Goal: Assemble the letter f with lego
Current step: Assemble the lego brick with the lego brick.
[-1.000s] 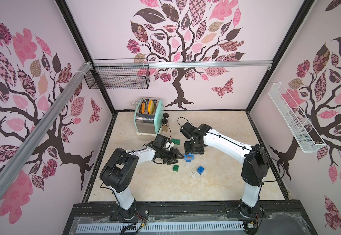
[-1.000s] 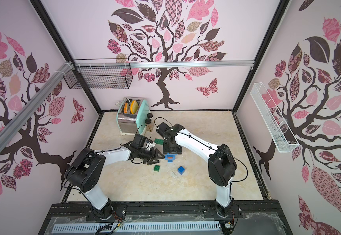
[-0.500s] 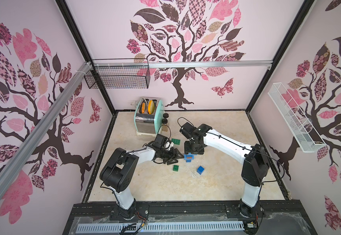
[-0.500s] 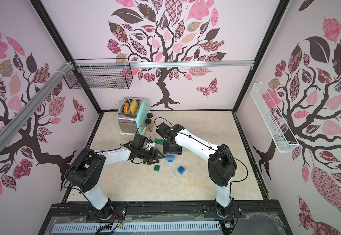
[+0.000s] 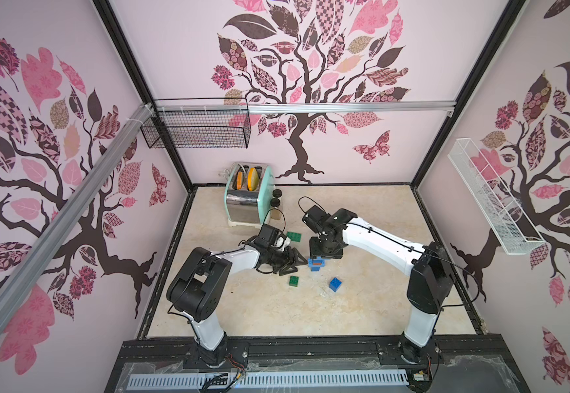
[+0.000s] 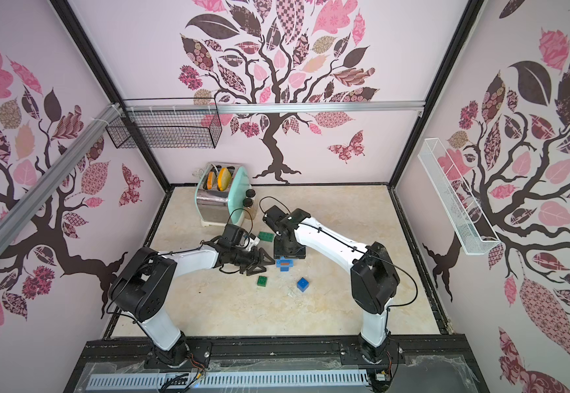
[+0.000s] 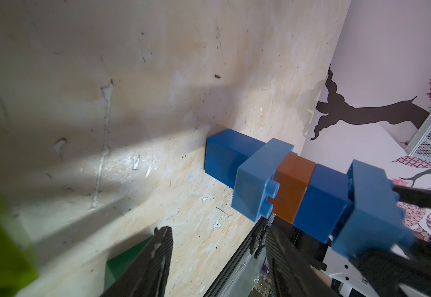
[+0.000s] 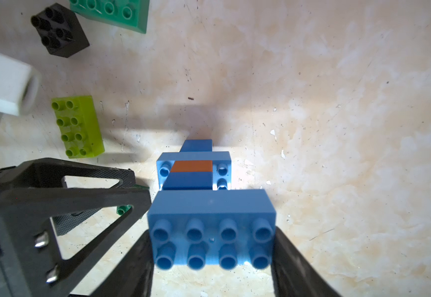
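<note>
Landmark: brick stack point(image 5: 317, 264), upright. Directly over the stack, right gripper point(image 8: 213, 241); just left of it, left gripper point(image 5: 297, 266). Behind-left and near, oblong brick point(image 5: 294, 236). Front-left, near, small square brick point(image 5: 294, 280); front-right, near, cube brick point(image 5: 335, 284). Well behind-left of stack, toaster point(image 5: 248, 197); two jars point(image 5: 275, 199) behind-left too, on the toaster's stack-facing side

Five bricks are counted joined in the stack point(image 7: 291, 190), and five loose: dark green oblong point(image 5: 293, 236), dark green square point(image 5: 294, 280), blue square point(image 5: 335, 284), black square point(image 8: 60, 30), lime oblong point(image 8: 78, 126); more may be hidden. Two jars point(image 5: 277, 193) and one toaster point(image 5: 248, 204) are counted.
</note>
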